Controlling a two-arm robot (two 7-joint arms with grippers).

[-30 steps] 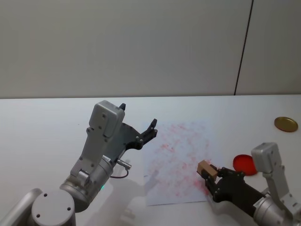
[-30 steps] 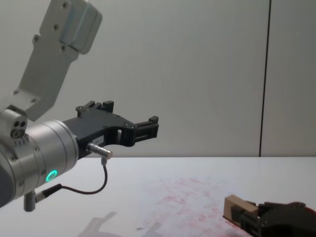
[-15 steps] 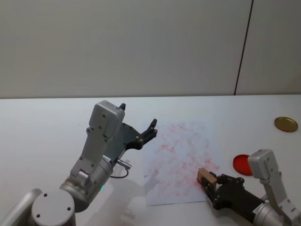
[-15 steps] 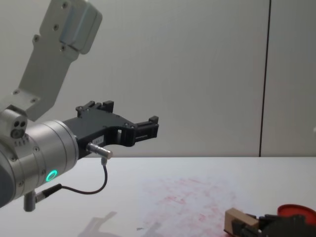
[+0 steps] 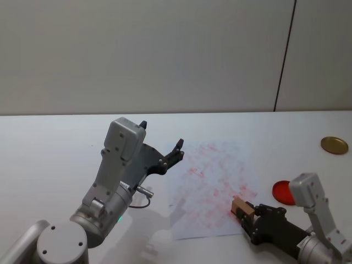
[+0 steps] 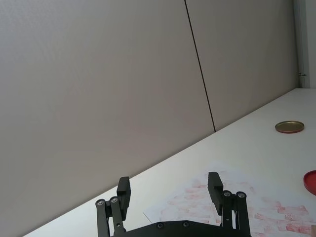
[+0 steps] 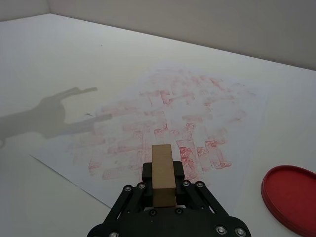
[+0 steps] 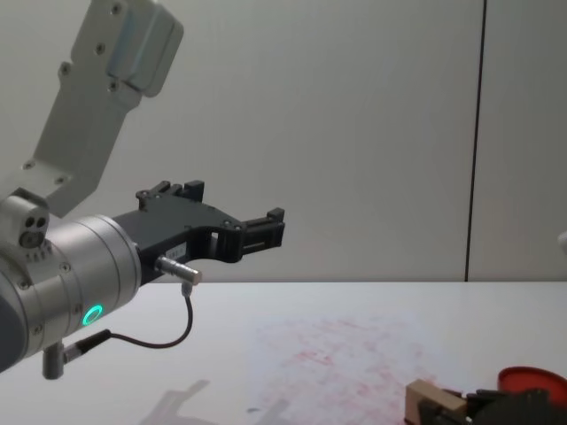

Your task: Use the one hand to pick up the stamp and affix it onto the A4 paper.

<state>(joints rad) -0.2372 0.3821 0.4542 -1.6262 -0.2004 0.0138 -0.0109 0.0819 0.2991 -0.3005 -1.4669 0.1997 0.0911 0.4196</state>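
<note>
The stamp (image 5: pixel 241 207), a small tan wooden block, sits between the black jaws of my right gripper (image 5: pixel 246 213), which is shut on it. In the right wrist view the stamp (image 7: pixel 163 173) sticks out of the gripper (image 7: pixel 163 185) over the near right part of the A4 paper (image 7: pixel 168 113). The white sheet (image 5: pixel 212 181) is covered in red stamp marks. From the chest the stamp (image 8: pixel 431 400) is low over the paper (image 8: pixel 345 354); I cannot tell if they touch. My left gripper (image 5: pixel 161 136) hangs open in the air left of the sheet.
A flat round red ink pad (image 5: pixel 283 191) lies just right of the paper, close to my right gripper. A gold lid (image 5: pixel 334 144) rests at the far right of the white table (image 5: pixel 49 148). A plain wall stands behind.
My right gripper has drawn back and sunk lower with the stamp, over the paper's near right part, uncovering the red ink pad. The left arm has not moved.
</note>
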